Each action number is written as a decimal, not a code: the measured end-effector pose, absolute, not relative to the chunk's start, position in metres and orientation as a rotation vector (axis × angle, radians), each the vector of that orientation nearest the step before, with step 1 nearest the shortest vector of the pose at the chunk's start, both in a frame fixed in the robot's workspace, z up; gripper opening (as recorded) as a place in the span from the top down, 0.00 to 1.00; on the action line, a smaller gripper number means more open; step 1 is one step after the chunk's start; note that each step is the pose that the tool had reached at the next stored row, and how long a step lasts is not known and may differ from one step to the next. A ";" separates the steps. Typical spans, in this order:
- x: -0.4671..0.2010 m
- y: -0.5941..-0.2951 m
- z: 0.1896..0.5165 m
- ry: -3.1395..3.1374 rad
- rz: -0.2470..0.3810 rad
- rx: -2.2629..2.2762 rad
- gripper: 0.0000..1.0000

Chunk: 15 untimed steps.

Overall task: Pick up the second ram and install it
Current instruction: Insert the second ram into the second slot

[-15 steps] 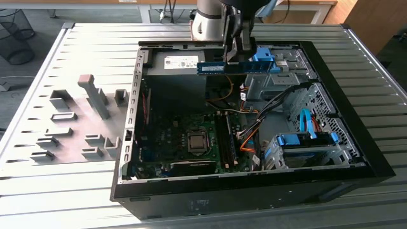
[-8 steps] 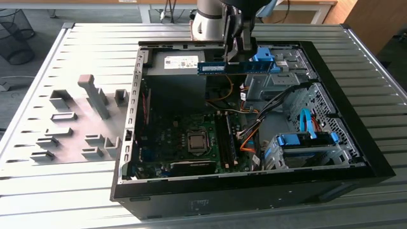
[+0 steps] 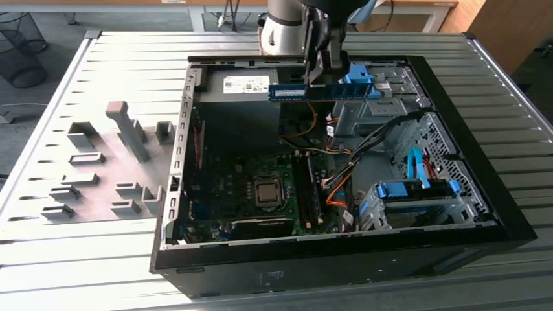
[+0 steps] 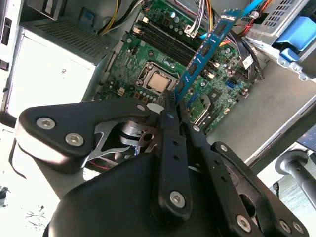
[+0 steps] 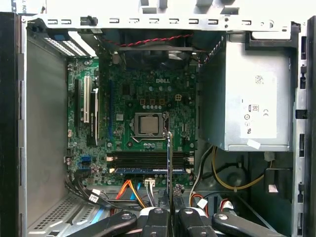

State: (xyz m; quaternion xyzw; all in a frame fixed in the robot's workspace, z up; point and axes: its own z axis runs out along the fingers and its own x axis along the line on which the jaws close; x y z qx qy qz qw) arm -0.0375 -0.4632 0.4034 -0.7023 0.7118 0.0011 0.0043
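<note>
The second ram [image 3: 292, 92], a thin blue stick with a white label, hangs level above the back of the open computer case [image 3: 484, 214]. My gripper [image 3: 322, 85] is shut on it from above. In the second wrist view the ram [image 4: 205, 49] sticks out past the gripper [image 4: 174, 101] over the motherboard. The first wrist view shows the ram [image 5: 169, 158] edge-on, running out from the gripper [image 5: 171, 210] over the memory slots [image 5: 148, 160]. One slot holds another blue stick [image 5: 148, 170]. The slots [image 3: 307, 191] lie well below the held ram.
Grey holder blocks [image 3: 129, 133] stand on the slatted table at the exterior view's left. Inside the case are the power supply [image 3: 246, 83], the processor socket [image 3: 268, 192], orange and yellow cables [image 3: 337, 181] and blue drive carriers [image 3: 415, 191].
</note>
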 end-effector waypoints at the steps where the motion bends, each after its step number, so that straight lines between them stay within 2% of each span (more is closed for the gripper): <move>1: -0.037 -0.463 0.403 2.242 0.003 -2.188 0.86; 15: -0.037 -0.463 0.400 2.500 0.001 -1.888 0.86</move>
